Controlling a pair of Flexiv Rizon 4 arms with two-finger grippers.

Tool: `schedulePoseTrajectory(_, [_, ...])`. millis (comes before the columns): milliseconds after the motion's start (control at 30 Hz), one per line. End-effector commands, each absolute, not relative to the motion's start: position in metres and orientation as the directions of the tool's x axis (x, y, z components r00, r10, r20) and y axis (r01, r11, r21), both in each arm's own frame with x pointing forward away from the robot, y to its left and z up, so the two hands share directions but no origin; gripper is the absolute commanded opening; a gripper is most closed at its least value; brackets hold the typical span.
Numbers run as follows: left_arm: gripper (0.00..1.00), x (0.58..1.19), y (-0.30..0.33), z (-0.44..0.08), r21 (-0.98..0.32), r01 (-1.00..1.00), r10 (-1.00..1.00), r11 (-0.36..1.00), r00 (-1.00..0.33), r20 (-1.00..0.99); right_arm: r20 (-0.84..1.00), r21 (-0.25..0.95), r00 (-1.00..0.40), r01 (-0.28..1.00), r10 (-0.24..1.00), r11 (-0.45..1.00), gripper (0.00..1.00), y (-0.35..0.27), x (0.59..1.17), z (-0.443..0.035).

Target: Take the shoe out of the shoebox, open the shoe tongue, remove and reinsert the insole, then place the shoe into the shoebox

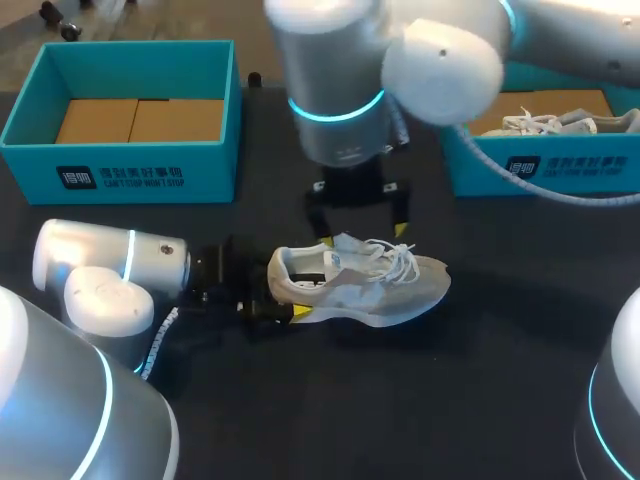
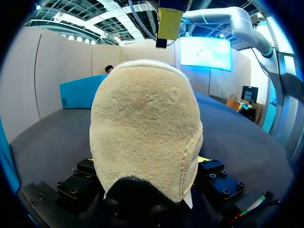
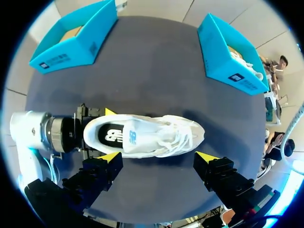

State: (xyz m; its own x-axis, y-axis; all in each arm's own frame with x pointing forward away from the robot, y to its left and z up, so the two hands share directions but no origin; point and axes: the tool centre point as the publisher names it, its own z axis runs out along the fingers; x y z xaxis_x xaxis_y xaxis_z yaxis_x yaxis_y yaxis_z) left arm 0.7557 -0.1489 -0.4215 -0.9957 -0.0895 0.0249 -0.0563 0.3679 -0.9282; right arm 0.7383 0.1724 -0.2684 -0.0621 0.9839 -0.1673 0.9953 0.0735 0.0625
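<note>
From the head camera: on the dark table, a pale shoe near the middle, opening upward, toe to the right, heel to the left. Left gripper clamped on the heel from the left, with a yellow tip at the heel's near side. Right gripper poised just above the shoe's collar, fingers spread wide, holding nothing. Far left, a teal left shoebox with only a brown cardboard liner inside. Far right, a teal right shoebox with a second shoe in it.

From the left wrist: little but the suede heel of the shoe, wedged between the black finger blocks of the left gripper – the points of contact hidden behind the heel. High beyond it, one yellow fingertip of the other arm.

From the right wrist: straight down into the shoe, with the dark insole lying inside and the laces in plain sight – neither given by the other views. Right gripper wide open, shoe ahead of its fingers, untouched. Left gripper at the heel, a yellow tip against the heel's far side. Left shoebox and right shoebox at the far edge, the second shoe just showing in the right one.
</note>
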Motion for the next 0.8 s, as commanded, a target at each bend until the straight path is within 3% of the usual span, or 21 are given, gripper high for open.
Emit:
schedulePoseTrajectory(33, [0.00,0.757,-0.150,-0.423,-0.927,-0.057,-0.089,0.370,-0.996,0.026,-0.266,0.053,-0.044,0.997,0.963,0.061,1.00,0.194,0.742,-0.280])
schedulePoseTrajectory(800, [0.00,0.757,-0.150,-0.423,-0.927,-0.057,-0.089,0.370,-0.996,0.026,-0.372,0.076,0.007,0.997,0.928,0.023,1.00,0.203,0.752,-0.318])
